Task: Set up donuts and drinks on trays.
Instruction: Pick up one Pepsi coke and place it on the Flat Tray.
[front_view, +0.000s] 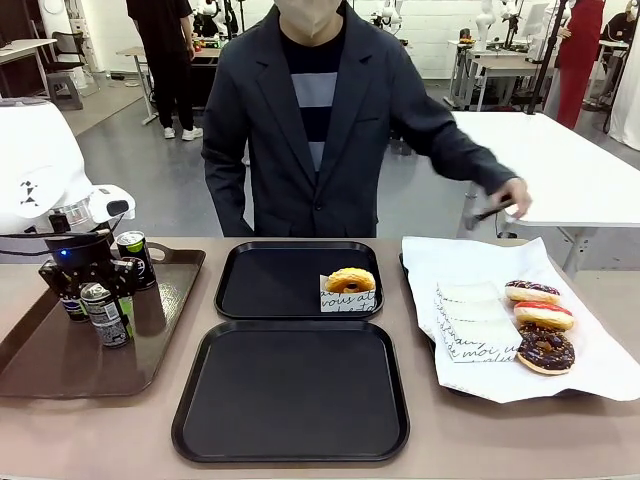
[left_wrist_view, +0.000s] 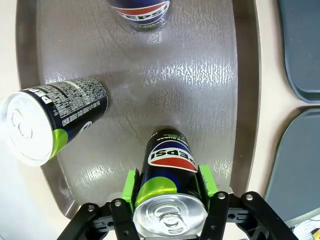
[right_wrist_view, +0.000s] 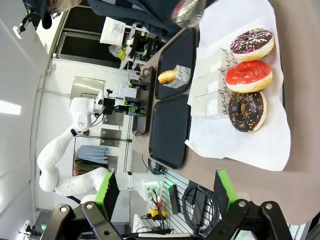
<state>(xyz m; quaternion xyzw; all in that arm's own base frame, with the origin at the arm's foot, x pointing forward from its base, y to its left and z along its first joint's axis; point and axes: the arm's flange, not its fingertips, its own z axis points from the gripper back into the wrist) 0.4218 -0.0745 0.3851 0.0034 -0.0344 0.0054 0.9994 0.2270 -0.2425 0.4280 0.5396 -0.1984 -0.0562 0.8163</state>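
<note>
Pepsi can (left_wrist_view: 169, 160) stands upright, clamped at its sides by the downward-pointing left gripper (left_wrist_view: 169, 181); right gripper (right_wrist_view: 165, 190) hangs open.

Two black trays lie on the surface: the far tray (front_view: 270, 285) carries a plain sleeved donut (front_view: 350, 281) in its right corner, and the near tray (front_view: 290, 390) lies just before it. A sprinkled donut (front_view: 532, 291), a red-iced donut (front_view: 544, 315) and a chocolate donut (front_view: 545, 350) rest beside sleeves on white paper (front_view: 600, 370). On a brown tray (front_view: 60, 360) stands a Pepsi can (left_wrist_view: 170, 165), clasped by the left hand (left_wrist_view: 169, 186), with a second can (left_wrist_view: 50, 122) and a third can (left_wrist_view: 140, 12) nearby.
</note>
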